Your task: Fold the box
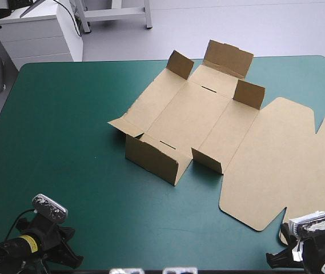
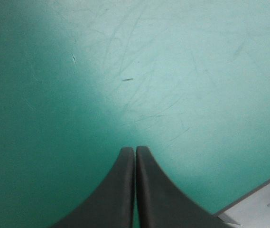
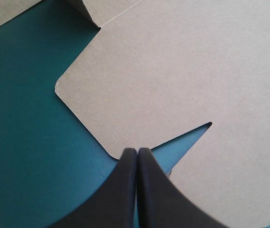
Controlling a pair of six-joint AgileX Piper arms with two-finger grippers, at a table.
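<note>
Both my hands sit low at the near edge of the desk (image 1: 65, 142), closest to me. My left hand (image 2: 135, 149) is squeezed tight, its two black fingers (image 2: 118, 194) pressed together, and it holds nothing. Only bare teal-green cover lies under it. The brown box (image 1: 202, 114) lies in the middle and to the right of the desk, well apart from that hand. It is mostly flat, with a few short walls (image 1: 153, 160) standing up and the big lid (image 1: 282, 165) spread out on the right side. My right hand (image 3: 137, 151) is squeezed tight too and holds nothing. Its tip is right at the lid's rim, where the rim dips in to a point; I cannot tell if it touches the board. I think the board is light and thin, stiff on its flat parts but bendy at the creases, and it could slide on the smooth cover if I push it. I think a free edge is the best place to take hold, like the lid's rim by my right hand, and that hand must open first.
</note>
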